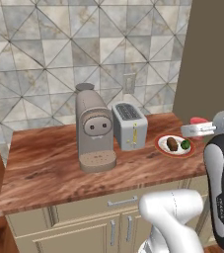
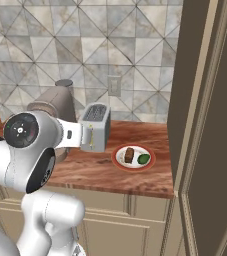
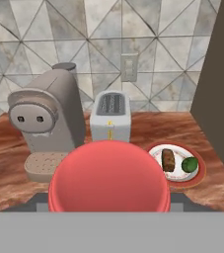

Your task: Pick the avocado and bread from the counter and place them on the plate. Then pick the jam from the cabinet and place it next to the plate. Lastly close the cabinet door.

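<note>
The jam (image 3: 109, 175) is held between the jaws of the gripper (image 1: 198, 126), its red lid seen large in the hand view; in the left base view it hangs above the counter (image 1: 49, 168) just beyond the plate (image 1: 163, 147). The bread (image 1: 172, 144) and avocado (image 1: 185, 145) are seen side by side on the plate, near the counter's right end. Bare wood is left between the plate and the front edge. The toaster (image 1: 129, 125) stands just left of the plate, the coffee machine (image 1: 93, 129) beside it. The side of a tall cabinet is seen at the right, close by the plate. A tiled wall (image 1: 59, 44) bounds the back.
</note>
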Robot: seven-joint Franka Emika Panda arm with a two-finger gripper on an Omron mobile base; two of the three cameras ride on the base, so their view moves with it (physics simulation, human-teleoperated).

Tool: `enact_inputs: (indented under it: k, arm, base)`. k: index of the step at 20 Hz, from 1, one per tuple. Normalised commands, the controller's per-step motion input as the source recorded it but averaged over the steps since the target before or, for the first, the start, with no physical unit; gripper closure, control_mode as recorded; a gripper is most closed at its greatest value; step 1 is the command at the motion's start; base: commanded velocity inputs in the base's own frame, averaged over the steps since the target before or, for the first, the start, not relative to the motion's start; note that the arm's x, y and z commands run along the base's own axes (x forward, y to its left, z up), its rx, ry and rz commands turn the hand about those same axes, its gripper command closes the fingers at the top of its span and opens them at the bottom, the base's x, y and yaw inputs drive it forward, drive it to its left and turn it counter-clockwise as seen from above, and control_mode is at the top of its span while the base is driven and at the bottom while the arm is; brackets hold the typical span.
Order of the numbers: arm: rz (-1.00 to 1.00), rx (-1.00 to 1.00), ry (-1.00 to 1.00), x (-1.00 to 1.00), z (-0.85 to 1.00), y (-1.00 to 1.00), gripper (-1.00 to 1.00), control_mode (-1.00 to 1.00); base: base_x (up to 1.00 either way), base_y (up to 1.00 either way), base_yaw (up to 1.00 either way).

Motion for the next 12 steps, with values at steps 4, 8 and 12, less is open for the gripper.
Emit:
enact_inputs:
  k: [4,8,12]
  arm:
    - [-0.1,0.0,0.0,0.0,-0.29,0.0,1.0,-1.0]
    - [-0.16,0.0,0.04,0.0,-0.35,0.0,1.0,-1.0]
    - [-0.15,0.0,0.02,0.0,-0.4,0.0,1.0,-1.0]
  base:
    - [0.0,0.0,0.0]
    - [0.0,0.0,0.0]
    - [0.0,0.0,0.0]
